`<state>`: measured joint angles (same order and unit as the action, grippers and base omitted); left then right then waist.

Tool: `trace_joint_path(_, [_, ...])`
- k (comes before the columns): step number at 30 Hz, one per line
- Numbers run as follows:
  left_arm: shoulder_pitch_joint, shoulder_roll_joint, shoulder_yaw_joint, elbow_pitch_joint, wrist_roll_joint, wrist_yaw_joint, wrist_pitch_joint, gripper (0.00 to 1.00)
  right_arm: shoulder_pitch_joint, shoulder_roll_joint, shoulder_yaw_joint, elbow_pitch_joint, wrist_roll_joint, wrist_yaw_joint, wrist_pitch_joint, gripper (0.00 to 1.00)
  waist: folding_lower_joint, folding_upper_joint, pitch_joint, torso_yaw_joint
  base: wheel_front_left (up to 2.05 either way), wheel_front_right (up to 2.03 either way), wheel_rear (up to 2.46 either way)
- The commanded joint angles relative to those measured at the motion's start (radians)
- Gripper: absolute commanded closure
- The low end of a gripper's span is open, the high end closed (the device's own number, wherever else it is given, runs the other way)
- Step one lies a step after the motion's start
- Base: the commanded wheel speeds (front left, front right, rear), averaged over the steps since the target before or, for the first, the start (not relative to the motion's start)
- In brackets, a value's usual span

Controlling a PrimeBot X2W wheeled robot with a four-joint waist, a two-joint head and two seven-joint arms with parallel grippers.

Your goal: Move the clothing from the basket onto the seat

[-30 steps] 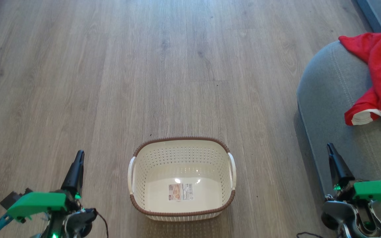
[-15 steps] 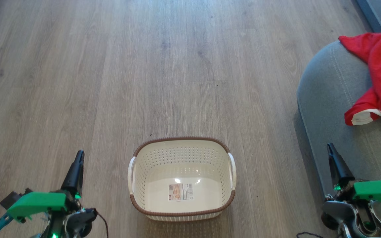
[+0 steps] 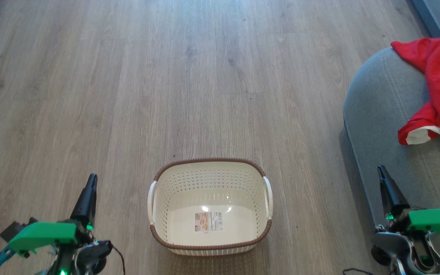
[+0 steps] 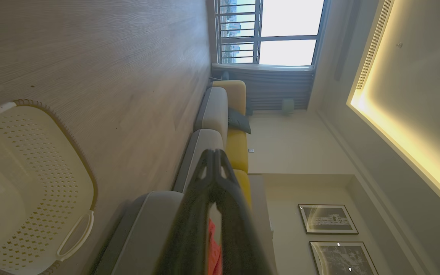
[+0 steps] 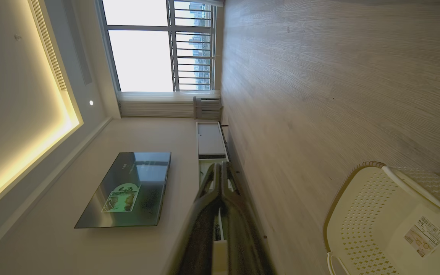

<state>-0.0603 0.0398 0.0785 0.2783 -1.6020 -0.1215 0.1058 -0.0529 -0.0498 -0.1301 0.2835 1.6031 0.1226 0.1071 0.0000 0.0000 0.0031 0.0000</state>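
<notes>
The cream basket (image 3: 209,244) with a brown rim stands on the wood floor at the bottom middle, holding nothing but a sticker on its bottom. It also appears in the left wrist view as the basket (image 4: 33,183) and in the right wrist view as the basket (image 5: 392,217). Red clothing (image 3: 439,88) with white trim lies on the grey seat (image 3: 384,114) at the right edge. My left gripper (image 3: 91,178) is shut at the lower left, left of the basket. My right gripper (image 3: 381,170) is shut at the lower right, over the seat's front edge. Neither holds anything.
Bare wood floor (image 3: 166,76) stretches ahead of the basket. The left wrist view shows a grey and yellow sofa (image 4: 220,114) running toward a window. The right wrist view shows a wall television (image 5: 128,191) and a low white cabinet (image 5: 210,139).
</notes>
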Motion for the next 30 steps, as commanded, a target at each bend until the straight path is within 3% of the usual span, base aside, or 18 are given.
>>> trace_joint_path(1, [-0.048, 0.01, 0.035, -0.033, -0.007, -0.009, 0.007, 1.0, -0.055, -0.001, 0.016, -0.039, 0.005, 0.008, 0.006, 1.0, 0.0, 0.0, 0.0, 0.0, 0.0, 0.0, 0.0])
trace_joint_path(30, [-0.048, 0.01, 0.035, -0.033, -0.007, -0.009, 0.007, 1.0, -0.055, -0.001, 0.016, -0.039, 0.005, 0.008, 0.007, 1.0, 0.0, 0.0, 0.0, 0.0, 0.0, 0.0, 0.0])
